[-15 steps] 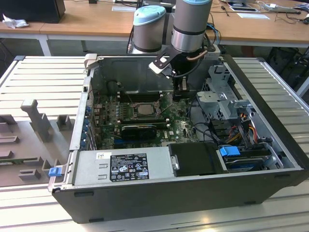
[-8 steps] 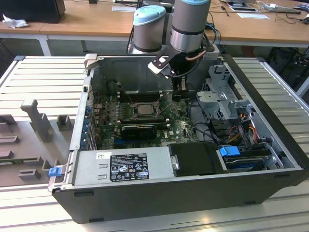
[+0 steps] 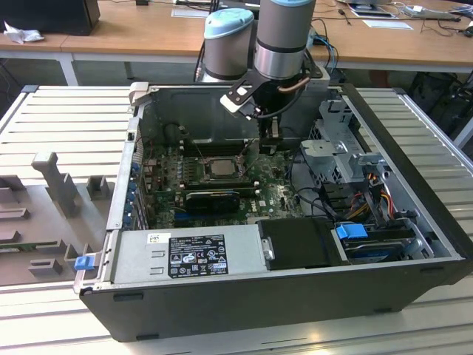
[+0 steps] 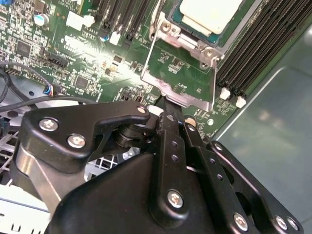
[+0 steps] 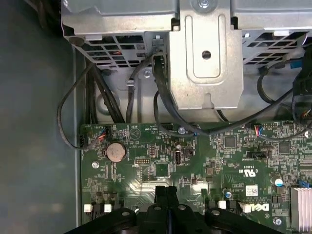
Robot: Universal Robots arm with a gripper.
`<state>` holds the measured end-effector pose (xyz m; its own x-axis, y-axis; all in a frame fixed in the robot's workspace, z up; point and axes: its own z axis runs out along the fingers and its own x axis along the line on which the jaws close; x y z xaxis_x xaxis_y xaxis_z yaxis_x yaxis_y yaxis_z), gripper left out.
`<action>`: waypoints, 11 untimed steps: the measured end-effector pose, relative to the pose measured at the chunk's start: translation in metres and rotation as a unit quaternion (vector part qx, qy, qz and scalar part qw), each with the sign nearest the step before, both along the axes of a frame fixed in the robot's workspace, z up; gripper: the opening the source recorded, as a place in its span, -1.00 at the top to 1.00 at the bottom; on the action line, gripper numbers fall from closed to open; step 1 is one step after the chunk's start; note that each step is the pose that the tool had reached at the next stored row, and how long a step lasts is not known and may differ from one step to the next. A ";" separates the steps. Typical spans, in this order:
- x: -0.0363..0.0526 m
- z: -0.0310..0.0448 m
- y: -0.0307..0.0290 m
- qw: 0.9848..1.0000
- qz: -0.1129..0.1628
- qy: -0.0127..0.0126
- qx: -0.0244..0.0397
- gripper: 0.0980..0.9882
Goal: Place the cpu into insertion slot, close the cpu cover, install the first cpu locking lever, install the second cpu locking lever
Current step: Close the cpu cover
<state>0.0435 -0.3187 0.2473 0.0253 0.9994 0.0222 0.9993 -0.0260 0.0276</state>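
Observation:
The cpu (image 3: 219, 166) lies flat in the insertion slot (image 3: 198, 170) on the green board, its pale metal face (image 4: 209, 12) up. The cpu cover (image 4: 152, 63), a thin metal frame with a square window, stands tilted up off the slot on its hinge side. Through its window I see green board. My gripper (image 4: 168, 106) hangs just to the exterior view's right of the slot (image 3: 270, 137). Its two black fingers (image 5: 165, 191) are pressed together, shut, and their tips touch the cover's free edge.
A black graphics card (image 3: 214, 198) lies in front of the slot, and the grey power supply (image 3: 185, 255) fills the case's front. A metal drive cage (image 3: 347, 159) with cables stands at the exterior view's right. Long black memory slots (image 4: 258, 53) flank the socket.

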 end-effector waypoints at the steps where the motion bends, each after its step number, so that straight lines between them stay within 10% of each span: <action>1: -0.0009 0.0000 0.0000 1.000 0.000 0.000 0.000 0.98; 11: -0.0162 0.0000 0.0000 1.000 0.000 0.000 0.000 0.98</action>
